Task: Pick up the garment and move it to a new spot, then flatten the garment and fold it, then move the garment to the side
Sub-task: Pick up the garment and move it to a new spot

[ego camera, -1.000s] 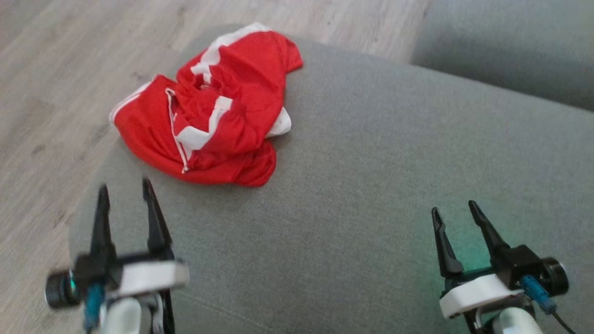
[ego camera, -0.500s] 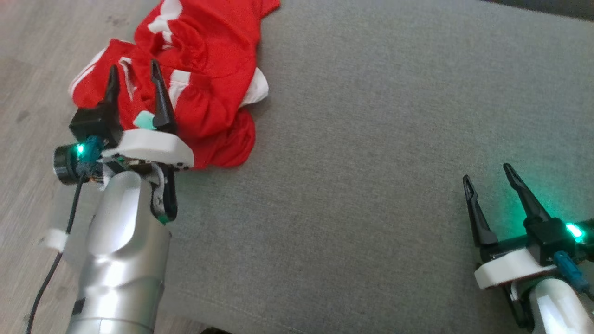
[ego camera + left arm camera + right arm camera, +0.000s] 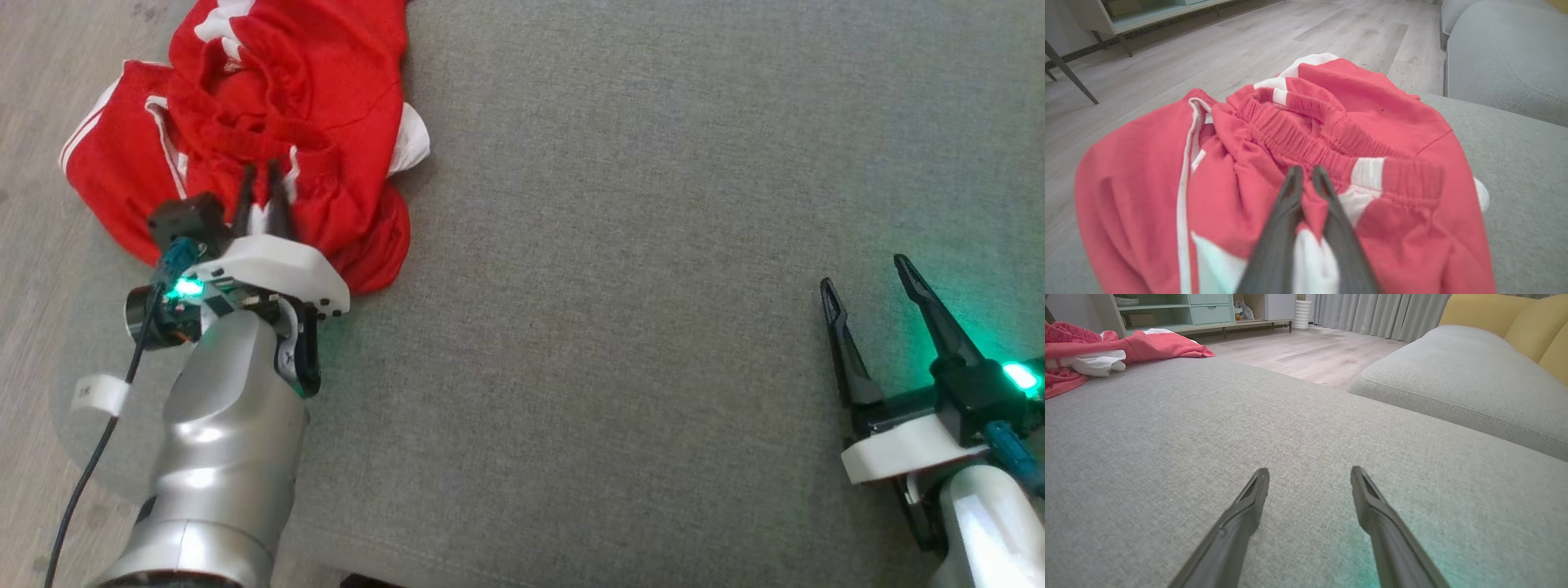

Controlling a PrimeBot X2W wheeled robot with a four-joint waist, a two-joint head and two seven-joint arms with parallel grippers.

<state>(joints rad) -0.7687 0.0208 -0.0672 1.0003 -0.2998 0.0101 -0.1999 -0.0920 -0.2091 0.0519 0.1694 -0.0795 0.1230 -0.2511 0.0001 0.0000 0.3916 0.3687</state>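
Right tool [image 3: 864,272] lower right, fingers wide apart, just above grey sofa cushion [image 3: 620,245]; left tool [image 3: 260,171] higher on left side, fingers nearly together, clamped on a raised fold of red garment [image 3: 326,90] with white stripes; garment crumpled in heap at cushion's far-left edge, next to wood floor [image 3: 28,73]; second grey cushion [image 3: 1453,375] beyond, across gap.

The grey cushion [image 3: 637,245] lies bare and wide between the red garment [image 3: 326,73] at its far left corner and the right gripper [image 3: 864,271] at the near right. A hand could pass there freely. The left gripper [image 3: 261,170] and its silver arm [image 3: 220,425] block the garment's near side. Another cushion [image 3: 1453,375] sits beyond a gap of floor [image 3: 1310,355], off to the right
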